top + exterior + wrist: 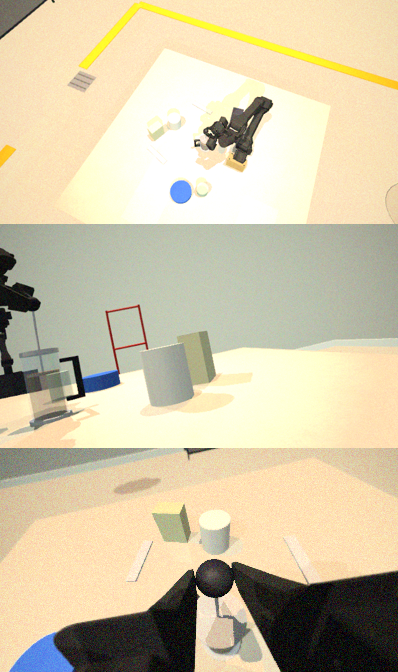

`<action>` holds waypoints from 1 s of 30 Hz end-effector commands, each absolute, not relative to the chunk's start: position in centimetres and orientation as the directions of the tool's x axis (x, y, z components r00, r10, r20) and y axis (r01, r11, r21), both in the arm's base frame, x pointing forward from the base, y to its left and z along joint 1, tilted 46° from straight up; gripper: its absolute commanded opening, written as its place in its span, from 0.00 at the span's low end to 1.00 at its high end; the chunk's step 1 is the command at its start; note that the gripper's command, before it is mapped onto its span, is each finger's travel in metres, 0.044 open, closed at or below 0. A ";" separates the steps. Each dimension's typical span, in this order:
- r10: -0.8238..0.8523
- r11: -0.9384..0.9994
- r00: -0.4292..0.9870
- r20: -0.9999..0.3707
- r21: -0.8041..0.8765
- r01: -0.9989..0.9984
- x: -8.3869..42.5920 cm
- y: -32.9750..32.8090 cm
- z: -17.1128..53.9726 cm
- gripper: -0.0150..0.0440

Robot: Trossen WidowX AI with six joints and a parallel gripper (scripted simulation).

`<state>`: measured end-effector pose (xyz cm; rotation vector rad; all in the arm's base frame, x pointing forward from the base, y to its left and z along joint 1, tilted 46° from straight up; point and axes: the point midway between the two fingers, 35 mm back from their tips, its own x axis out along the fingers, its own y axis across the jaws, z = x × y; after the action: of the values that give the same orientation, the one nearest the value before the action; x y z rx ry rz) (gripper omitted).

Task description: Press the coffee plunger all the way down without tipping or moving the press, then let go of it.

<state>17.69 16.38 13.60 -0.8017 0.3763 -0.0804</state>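
Centre of the wrist view: gripper (214, 579) clamped on the plunger knob (214, 577), rod raised above the glass press (43, 382) at lower centre. Off-axis pushing risks tipping or sliding the press.

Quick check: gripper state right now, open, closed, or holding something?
Gripper: closed on the plunger knob, rod not yet pressed down.

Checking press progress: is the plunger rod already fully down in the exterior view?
No, a long stretch of the plunger rod stands above the lid, with the gripper at its top.
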 end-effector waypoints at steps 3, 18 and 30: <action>-0.229 0.698 0.918 -0.322 -0.712 -0.076 17.9 15.1 12.3 0.45; -0.229 0.698 0.919 -0.321 -0.712 -0.075 18.4 13.4 10.5 0.45; -0.229 0.697 0.920 -0.317 -0.714 -0.072 18.8 12.1 9.3 0.45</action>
<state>18.75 13.10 10.31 -0.7916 0.3716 -0.0875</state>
